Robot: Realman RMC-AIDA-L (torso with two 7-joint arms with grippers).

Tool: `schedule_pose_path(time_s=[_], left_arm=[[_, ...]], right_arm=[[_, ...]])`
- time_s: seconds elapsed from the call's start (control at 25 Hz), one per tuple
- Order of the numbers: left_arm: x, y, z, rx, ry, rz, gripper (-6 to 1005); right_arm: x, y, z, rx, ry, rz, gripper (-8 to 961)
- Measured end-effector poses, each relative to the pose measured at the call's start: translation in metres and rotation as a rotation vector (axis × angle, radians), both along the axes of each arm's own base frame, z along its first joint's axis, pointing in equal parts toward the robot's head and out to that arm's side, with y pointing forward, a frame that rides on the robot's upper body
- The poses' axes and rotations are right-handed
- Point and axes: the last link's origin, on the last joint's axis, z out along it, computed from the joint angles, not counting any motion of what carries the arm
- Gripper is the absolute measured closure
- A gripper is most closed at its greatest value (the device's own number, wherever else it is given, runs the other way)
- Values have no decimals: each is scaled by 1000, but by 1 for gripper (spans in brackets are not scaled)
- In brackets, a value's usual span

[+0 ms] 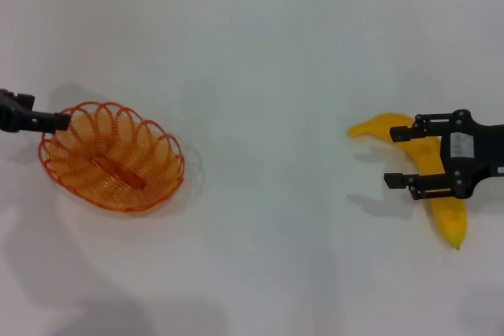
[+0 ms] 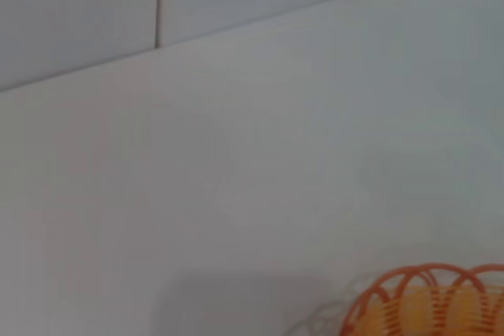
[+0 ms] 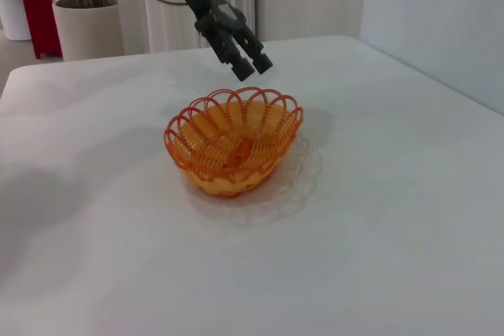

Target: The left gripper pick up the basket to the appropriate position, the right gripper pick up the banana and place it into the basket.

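White table (image 1: 276, 76), right hand (image 1: 403, 155) over banana (image 1: 449, 218)

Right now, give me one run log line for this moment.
left gripper: at basket rim, not lifted | right gripper: open over banana, not gripped | banana: on table, outside basket

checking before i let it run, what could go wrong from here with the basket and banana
The left gripper sits at the scalloped rim of the basket; thin looped wire could slip from the fingers or tip the light basket when lifted.

The right gripper hangs open above the banana, near its bend; a grasp on the smooth curve may roll it or hold it off-balance.
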Motion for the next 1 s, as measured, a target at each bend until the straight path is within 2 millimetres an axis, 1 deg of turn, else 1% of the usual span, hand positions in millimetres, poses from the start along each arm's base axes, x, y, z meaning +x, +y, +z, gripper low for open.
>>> schedule_pose_path(time_s=[0.48, 0.6, 1.0], left_arm=[[-4, 9, -30, 2, 31, 14, 131], [-4, 10, -34, 3, 34, 6, 132], [-4, 9, -38, -1, 36, -3, 136]], right_arm=[[-2, 1, -2, -11, 0, -1, 213], [-2, 1, -2, -12, 0, -1, 213], [-2, 1, -2, -14, 1, -3, 213]])
